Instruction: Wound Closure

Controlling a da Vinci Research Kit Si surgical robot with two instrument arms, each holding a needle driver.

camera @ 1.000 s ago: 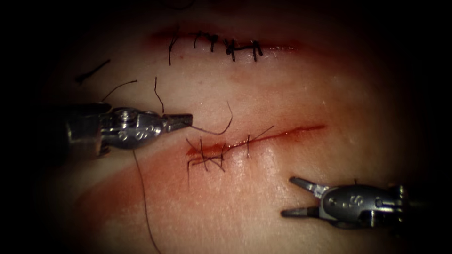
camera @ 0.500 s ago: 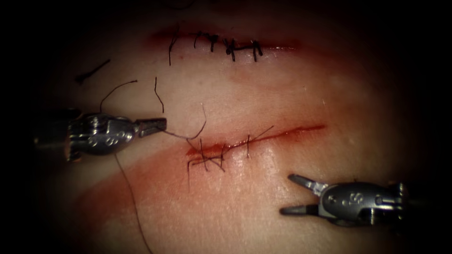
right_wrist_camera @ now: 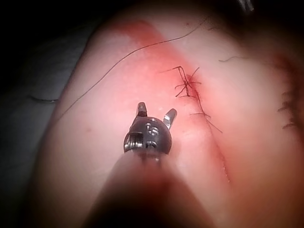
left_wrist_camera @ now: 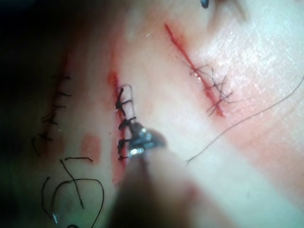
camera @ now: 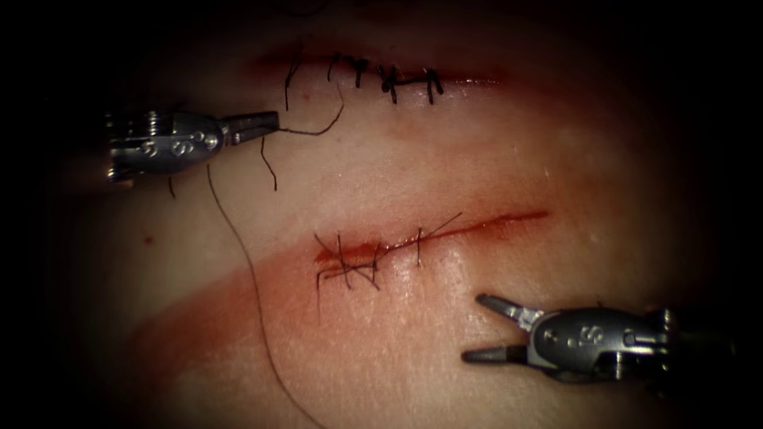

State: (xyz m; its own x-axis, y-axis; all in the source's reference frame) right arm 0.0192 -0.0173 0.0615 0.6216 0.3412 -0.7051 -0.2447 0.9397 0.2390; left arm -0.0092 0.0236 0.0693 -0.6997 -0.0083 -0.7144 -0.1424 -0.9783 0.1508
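My left tool [camera: 274,123] is at the upper left, left of the upper stitched cut [camera: 381,75], its jaws shut on the thread. A short curled end [camera: 318,129] sticks out past its tips. A long strand [camera: 246,270] trails from under it down to the picture's lower edge. The middle cut [camera: 477,222] has several stitches [camera: 350,266] at its left end; its right part lies unstitched. Below and right of that cut, my right tool [camera: 474,328] hangs with jaws open, holding nothing. Neither tool holds the needle. My left tool's tip [left_wrist_camera: 140,140] sits over a stitched cut; my right tool's [right_wrist_camera: 156,111] jaws are spread.
A loose cut end of thread [camera: 269,163] lies just below my left tool's tip. Red fluid [camera: 238,310] stains the tissue [camera: 445,159] in a band below the middle cut. More loose thread curls [left_wrist_camera: 76,199] lie beside another stitched cut [left_wrist_camera: 54,104].
My left tool, shut on the thread, drew left away from the middle cut, then rose to the upper left, carrying the curled end and long strand. The right tool shifted slightly left.
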